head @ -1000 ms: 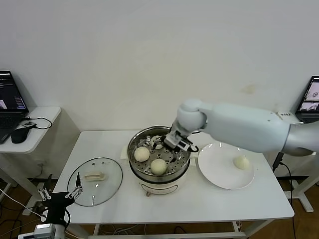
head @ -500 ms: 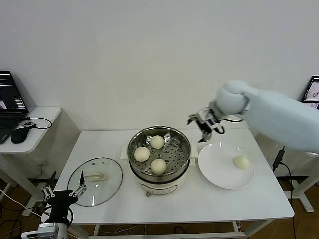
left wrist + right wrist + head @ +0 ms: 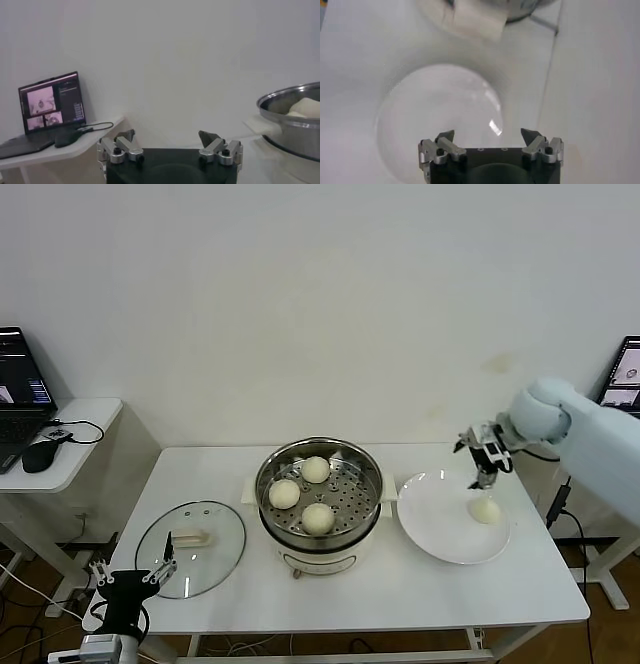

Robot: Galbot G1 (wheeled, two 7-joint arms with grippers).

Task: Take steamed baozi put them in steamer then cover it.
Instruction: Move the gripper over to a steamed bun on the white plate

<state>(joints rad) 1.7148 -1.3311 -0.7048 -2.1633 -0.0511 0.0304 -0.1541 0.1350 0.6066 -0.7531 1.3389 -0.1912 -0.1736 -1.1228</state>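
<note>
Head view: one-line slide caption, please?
Right claw open above the last baozi on the plate; three in the steamer.

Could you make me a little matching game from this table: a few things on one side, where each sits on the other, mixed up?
Things:
1. lid
2. plate
3. steamer
4. right tool

Places:
A. holds three buns
B. flat on the table, left of the steamer
C. open, above the plate by the lone bun
D. right of the steamer, holds one bun

Pairs: 1-B, 2-D, 3-A, 4-C
</note>
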